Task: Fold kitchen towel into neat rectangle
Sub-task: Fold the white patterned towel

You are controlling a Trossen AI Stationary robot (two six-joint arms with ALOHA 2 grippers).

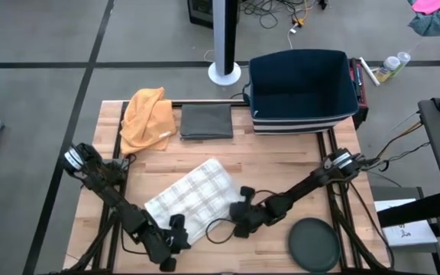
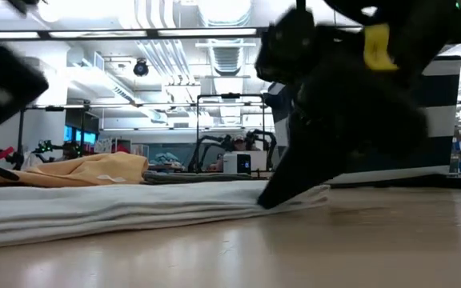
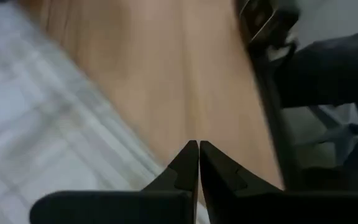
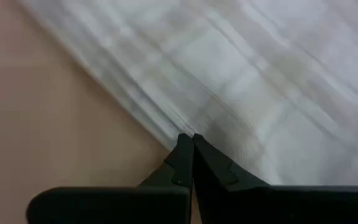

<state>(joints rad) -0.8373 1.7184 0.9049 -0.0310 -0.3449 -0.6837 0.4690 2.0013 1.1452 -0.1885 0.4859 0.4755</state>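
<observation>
Item: white checked kitchen towel (image 1: 191, 195), folded, lying mid wooden table (image 1: 281, 164). Right gripper (image 4: 192, 138) closed (empty) at its edge; left gripper (image 3: 198, 145) closed beside its near corner.

You have no readable text, label, brand, number or sign in any of the four views. The yellow patch (image 2: 378, 44) on the arm in the low view carries no lettering you can make out, and the white sheet (image 1: 411, 231) off the table's right side in the high view shows only marks too small to read.
</observation>
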